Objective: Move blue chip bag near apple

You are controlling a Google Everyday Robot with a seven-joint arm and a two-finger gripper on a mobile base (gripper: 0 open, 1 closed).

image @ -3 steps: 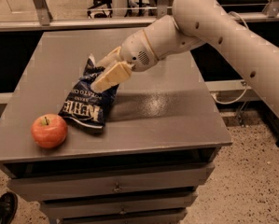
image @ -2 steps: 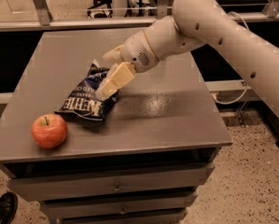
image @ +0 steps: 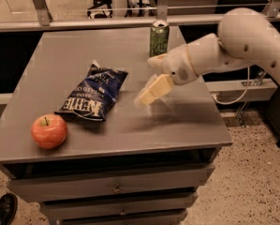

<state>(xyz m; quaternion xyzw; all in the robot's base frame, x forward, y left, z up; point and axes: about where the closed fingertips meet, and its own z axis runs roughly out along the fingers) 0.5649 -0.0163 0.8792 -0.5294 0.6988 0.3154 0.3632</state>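
Observation:
The blue chip bag (image: 93, 93) lies flat on the grey table (image: 186, 125), left of centre, with its lower corner close to the apple (image: 49, 131). The apple stands upright near the table's front left edge, a small gap from the bag. My gripper (image: 152, 76) hangs just above the table to the right of the bag, clear of it. Its cream fingers (image: 154, 89) are spread apart and hold nothing.
A green soda can (image: 159, 37) stands at the table's back edge, just behind my gripper. The table has drawers (image: 116, 189) below its front. A metal rail (image: 83, 25) runs behind it. A black shoe (image: 1, 210) is on the floor at the lower left.
My gripper has let go of the chip bag's top and moved right, away from it. The bag now lies flat near the apple, and the soda can behind is uncovered.

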